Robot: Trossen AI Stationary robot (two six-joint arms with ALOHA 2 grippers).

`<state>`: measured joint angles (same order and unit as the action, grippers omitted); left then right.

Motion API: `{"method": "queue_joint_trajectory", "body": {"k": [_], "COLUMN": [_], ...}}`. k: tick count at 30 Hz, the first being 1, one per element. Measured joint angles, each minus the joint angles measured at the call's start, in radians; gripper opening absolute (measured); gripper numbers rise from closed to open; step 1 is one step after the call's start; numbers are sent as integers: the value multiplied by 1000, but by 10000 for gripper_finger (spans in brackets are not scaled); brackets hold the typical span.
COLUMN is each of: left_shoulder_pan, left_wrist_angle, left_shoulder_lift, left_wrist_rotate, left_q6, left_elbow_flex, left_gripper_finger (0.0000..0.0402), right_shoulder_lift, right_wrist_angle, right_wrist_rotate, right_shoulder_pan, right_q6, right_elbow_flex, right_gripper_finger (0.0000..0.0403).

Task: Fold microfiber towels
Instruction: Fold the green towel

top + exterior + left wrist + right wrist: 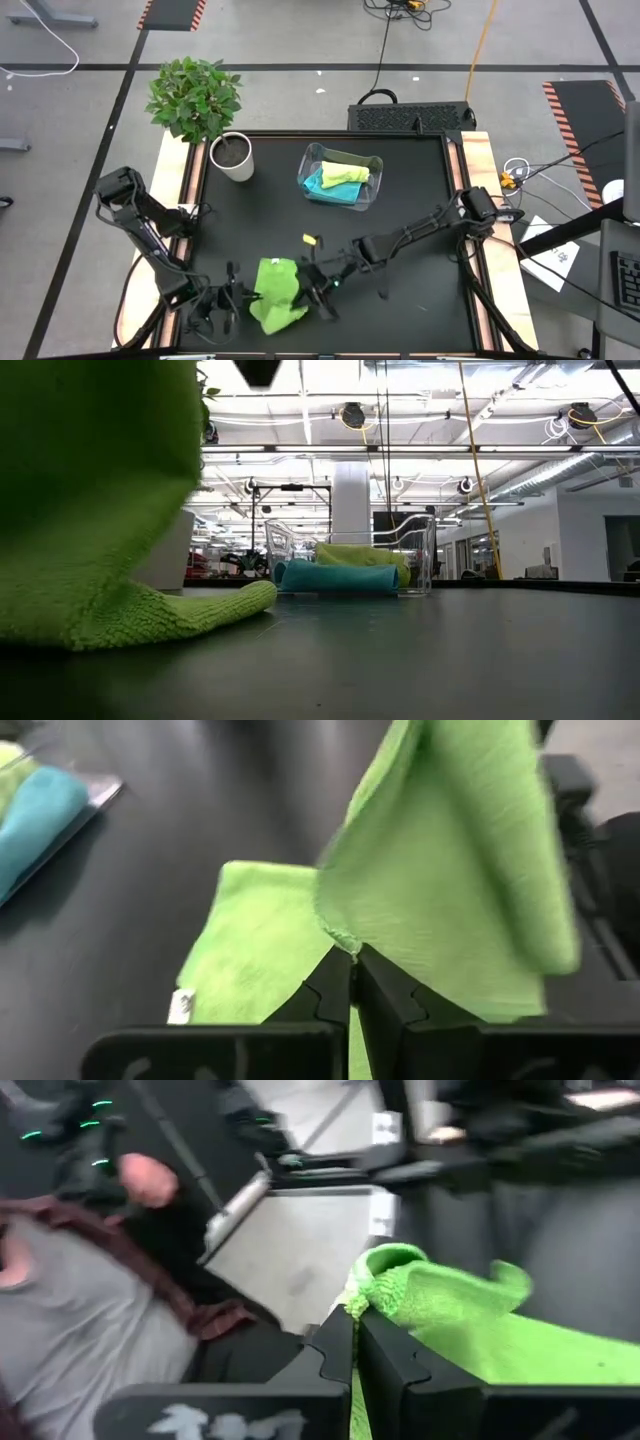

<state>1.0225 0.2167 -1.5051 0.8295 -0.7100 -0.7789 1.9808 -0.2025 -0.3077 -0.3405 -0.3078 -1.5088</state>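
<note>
A bright green microfiber towel (277, 293) is bunched near the table's front edge, between my two grippers. My left gripper (246, 297) is shut on it from its left side, and my right gripper (313, 284) is shut on it from its right side. The low view shows the towel (90, 510) raised, with its lower end (215, 610) lying on the table. A pale yellow-green towel (347, 173) and a turquoise towel (332, 188) lie folded in the clear bin (308, 160) at the far middle. My left gripper pinches an edge of the green towel (338, 935) between its two fingers. The cloth rises from the fingertips as a slack sheet, and another part (250, 950) lies flat on the table beyond. My right gripper pinches a bunched, folded-over edge of the green towel (378, 1270) between its two fingers. The cloth trails slack away from the fingertips to one side.
A potted plant (230, 155) stands at the table's far left corner. A small yellow tag is on my right gripper. A person (80, 1330) sits past the table's near edge. The mat's middle and right are bare.
</note>
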Motion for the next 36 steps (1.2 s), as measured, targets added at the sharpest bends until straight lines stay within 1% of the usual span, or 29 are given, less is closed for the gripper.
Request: {"method": "queue_joint_trajectory", "body": {"k": [3,5,9,13,19,24,27,32,36], "left_shoulder_pan": [-12,-25,-43,-66,-106,-155,-175,-178,-177], "left_wrist_angle": [68,115,223,292,313,305,309,312,313], "left_shoulder_lift": [0,0,0,0,0,0,0,9,21], "left_wrist_rotate": [0,-3,30,35,31,-61,-99,-73,-71], "left_q6": [-53,-86,-99,-133,-161,-152,-130,-98,-87], "left_elbow_flex": [0,0,0,0,0,8,17,17,17], "left_gripper_finger": [6,5,24,38,41,42,42,42,42], "right_shoulder_lift": [0,0,0,0,0,0,0,0,0], "right_wrist_angle": [-15,-33,-125,-194,-198,-198,-198,-202,-279], "right_wrist_rotate": [8,-8,-79,-91,-90,-89,-88,-88,-88], "right_shoulder_pan": [46,76,116,131,156,180,194,221,254], "right_q6": [-39,-56,-94,-101,-94,-92,-92,-98,-125], "right_elbow_flex": [35,65,127,171,177,178,183,221,283], "right_gripper_finger": [0,0,0,0,0,0,0,0,0]}}
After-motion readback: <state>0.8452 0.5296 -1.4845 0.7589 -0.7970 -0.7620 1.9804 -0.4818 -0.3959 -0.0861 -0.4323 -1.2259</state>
